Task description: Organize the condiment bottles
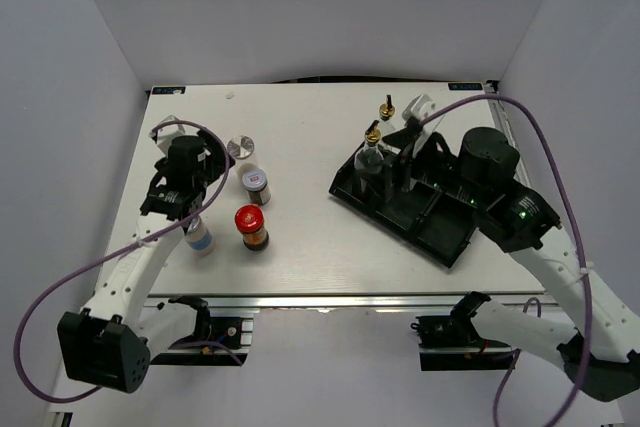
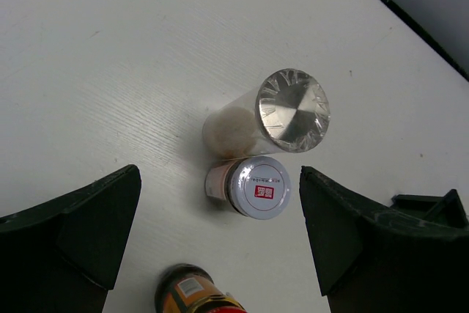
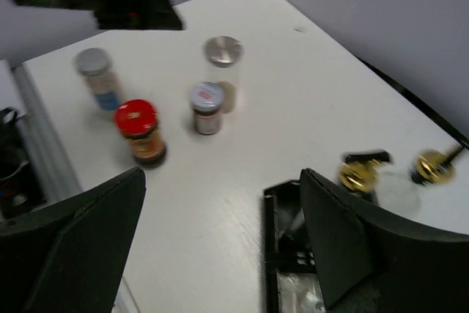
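Four condiment bottles stand on the left of the table: a silver-lidded jar (image 1: 240, 146), a white-lidded jar (image 1: 256, 184), a red-capped brown jar (image 1: 251, 228) and a white blue-banded bottle (image 1: 200, 238). My left gripper (image 1: 208, 175) hangs open just left of the two lidded jars, holding nothing. From its wrist I look down on the silver lid (image 2: 293, 110), the white lid (image 2: 258, 187) and the red-capped jar (image 2: 194, 295). One glass bottle with a gold pourer (image 1: 372, 152) stands in the black tray's (image 1: 440, 237) far-left compartment. A second one (image 1: 386, 109) stands behind the tray. My right gripper (image 1: 397, 154) is open beside them and holds nothing.
The tray lies diagonally at the right of the table, my right fingers high above it. The right wrist view also shows the four left-hand bottles, such as the red-capped jar (image 3: 141, 131), and both gold pourers (image 3: 359, 174). White walls enclose the table.
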